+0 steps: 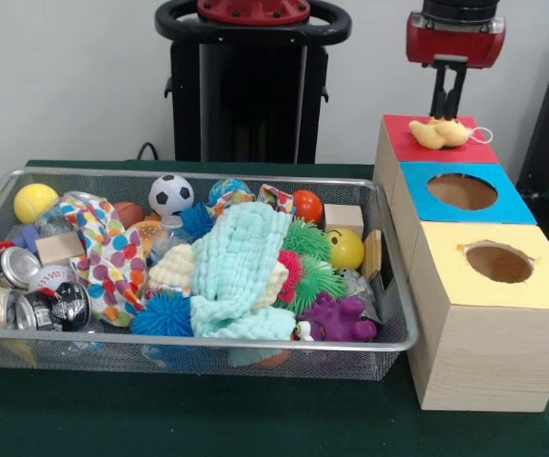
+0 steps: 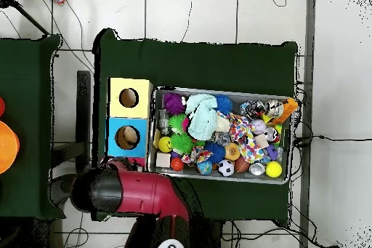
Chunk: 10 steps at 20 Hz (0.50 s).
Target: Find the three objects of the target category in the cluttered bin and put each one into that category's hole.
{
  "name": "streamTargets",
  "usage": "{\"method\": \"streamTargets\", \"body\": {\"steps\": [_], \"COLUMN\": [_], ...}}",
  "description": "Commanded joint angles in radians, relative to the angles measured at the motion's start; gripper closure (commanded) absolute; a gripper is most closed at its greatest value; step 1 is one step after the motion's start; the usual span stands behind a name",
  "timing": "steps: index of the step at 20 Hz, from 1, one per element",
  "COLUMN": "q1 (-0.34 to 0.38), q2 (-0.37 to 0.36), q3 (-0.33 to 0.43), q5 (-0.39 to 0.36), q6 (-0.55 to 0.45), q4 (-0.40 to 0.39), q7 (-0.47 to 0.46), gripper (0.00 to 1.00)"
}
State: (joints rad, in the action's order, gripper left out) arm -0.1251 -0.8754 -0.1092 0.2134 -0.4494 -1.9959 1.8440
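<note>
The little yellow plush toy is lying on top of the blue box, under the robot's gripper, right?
Not quite. In the front view the pale yellow plush toy lies on the red-topped wooden box, over its hole, not the blue one. It is under the robot's gripper.

In the front view the wire basket (image 1: 193, 354) sits left of three boxes in a row. A plush toy (image 1: 438, 133) lies on the farthest box (image 1: 436, 143), seemingly over its hole. The gripper (image 1: 448, 103) hangs just above it.
</note>
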Motion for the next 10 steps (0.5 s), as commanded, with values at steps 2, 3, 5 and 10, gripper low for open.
{"method": "streamTargets", "body": {"steps": [2,3,5,10], "q1": [0.092,0.098,0.104,0.11], "q2": [0.044,0.045,0.046,0.048], "q3": [0.094,0.098,0.104,0.126], "q5": [-0.085,-0.092,-0.1,-0.109], "q6": [0.115,0.129,0.146,0.187], "q4": [-0.112,-0.123,-0.139,-0.182], "q7": [0.041,0.044,0.055,0.087], "gripper": [1.0,1.0,1.0,1.0]}}
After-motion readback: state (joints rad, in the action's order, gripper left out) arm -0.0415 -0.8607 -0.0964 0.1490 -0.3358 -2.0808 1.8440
